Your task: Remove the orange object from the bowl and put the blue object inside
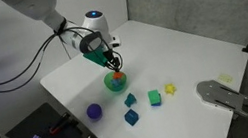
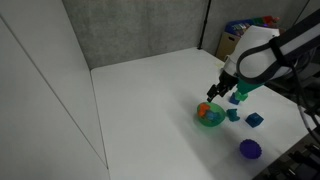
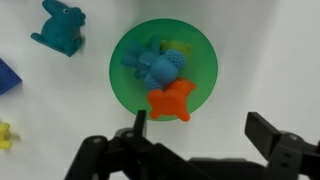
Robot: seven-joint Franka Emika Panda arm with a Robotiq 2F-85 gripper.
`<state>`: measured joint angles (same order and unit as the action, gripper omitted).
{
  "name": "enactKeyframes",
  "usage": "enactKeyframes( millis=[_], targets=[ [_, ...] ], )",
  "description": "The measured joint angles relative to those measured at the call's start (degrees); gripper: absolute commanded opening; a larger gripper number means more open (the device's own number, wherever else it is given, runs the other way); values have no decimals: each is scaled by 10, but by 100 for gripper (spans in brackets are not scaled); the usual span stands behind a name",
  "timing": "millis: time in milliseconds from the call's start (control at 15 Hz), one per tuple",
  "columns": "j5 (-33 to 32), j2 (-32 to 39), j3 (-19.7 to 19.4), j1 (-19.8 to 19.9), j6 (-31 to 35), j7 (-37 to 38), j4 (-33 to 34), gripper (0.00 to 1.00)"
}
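The bright-green bowl (image 3: 122,55) lies below my gripper and shows in both exterior views (image 1: 109,82) (image 2: 212,121). The orange object (image 3: 172,100) lies in it at the rim nearest my fingers, beside some teal toy pieces (image 3: 155,65); it also shows in both exterior views (image 1: 117,77) (image 2: 203,109). My gripper (image 3: 202,128) is open and empty, hovering well above the bowl (image 1: 114,61) (image 2: 221,93); its fingers are well above the orange object. The dark blue-purple ball (image 1: 94,112) (image 2: 249,149) rests on the table apart from the bowl, out of the wrist view.
On the white table (image 1: 182,49) are two teal blocks (image 1: 130,100) (image 1: 131,117), a green cube (image 1: 154,98), a small yellow piece (image 1: 170,89) and a grey object (image 1: 225,96) near the edge. A teal bunny (image 3: 62,30) lies beside the bowl.
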<state>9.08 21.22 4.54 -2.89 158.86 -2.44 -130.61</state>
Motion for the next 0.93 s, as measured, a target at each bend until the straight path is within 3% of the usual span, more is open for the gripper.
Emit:
enactKeyframes(
  millis=[600,667,733,933],
  targets=[
    [-50,150,-7,0,24,0,110,100],
    [-52,161,-7,0,24,0,119,75],
    [-53,173,-7,0,24,0,128,75],
    [-56,199,-9,-1,24,0,150,49]
  ],
)
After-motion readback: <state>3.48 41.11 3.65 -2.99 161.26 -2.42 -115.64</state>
